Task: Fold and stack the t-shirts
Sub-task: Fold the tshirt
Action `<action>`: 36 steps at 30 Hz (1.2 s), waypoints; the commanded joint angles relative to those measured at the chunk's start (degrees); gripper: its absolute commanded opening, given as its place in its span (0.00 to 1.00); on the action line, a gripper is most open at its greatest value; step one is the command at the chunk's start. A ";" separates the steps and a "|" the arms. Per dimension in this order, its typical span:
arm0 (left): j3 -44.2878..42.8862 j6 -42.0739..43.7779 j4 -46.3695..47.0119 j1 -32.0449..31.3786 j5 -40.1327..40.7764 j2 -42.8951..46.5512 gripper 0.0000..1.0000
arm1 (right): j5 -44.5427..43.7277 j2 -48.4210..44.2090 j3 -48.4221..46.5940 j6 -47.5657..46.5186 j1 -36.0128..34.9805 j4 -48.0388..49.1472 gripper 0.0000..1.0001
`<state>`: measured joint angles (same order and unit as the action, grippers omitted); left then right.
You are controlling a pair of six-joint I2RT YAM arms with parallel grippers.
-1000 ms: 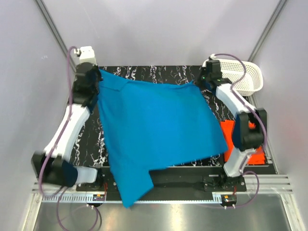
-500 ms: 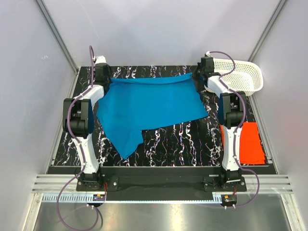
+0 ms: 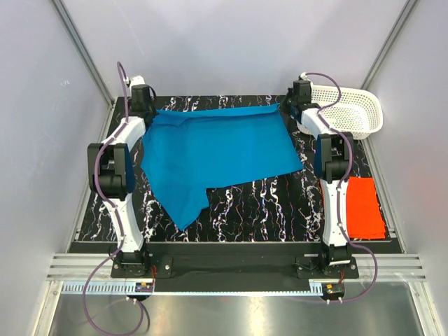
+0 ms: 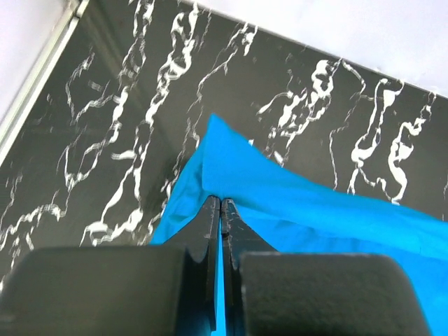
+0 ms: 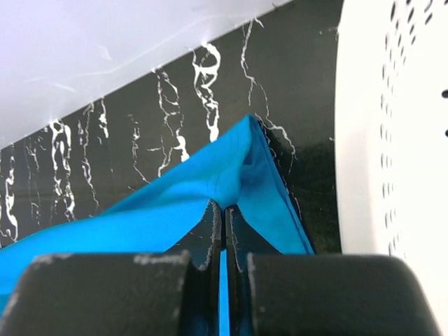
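Now the left gripper (image 4: 221,203) and right gripper (image 5: 222,208) clamp the top corners of the bright blue cloth t-shirt (image 3: 217,150), spread across upper centre; best set both corners down evenly, cloth taut.

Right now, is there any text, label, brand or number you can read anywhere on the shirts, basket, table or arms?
None readable.
The blue t-shirt, orange-red t-shirt and white basket show no print.
The small boards at the near edge may carry markings, too small to read.
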<state>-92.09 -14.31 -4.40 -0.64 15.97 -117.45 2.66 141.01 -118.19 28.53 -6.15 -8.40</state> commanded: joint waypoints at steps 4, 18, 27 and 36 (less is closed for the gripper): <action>6.21 -4.94 -6.75 0.56 -4.18 10.91 0.00 | 1.56 -1.87 -2.92 0.38 0.61 -2.93 0.00; 12.64 -8.72 -19.15 2.66 -13.50 20.33 0.00 | 4.28 -8.38 3.05 -1.46 2.02 -9.08 0.00; 13.69 -7.93 -23.80 3.98 -14.74 20.24 0.00 | 4.46 -8.30 3.76 -2.52 2.11 -11.02 0.00; 13.43 -8.99 -26.53 4.51 -19.48 17.43 0.00 | 3.59 -5.13 1.83 -4.10 2.11 -12.07 0.00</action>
<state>-78.61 -22.76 -30.41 3.33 -1.30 -99.92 6.76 136.66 -114.69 26.02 -4.49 -19.90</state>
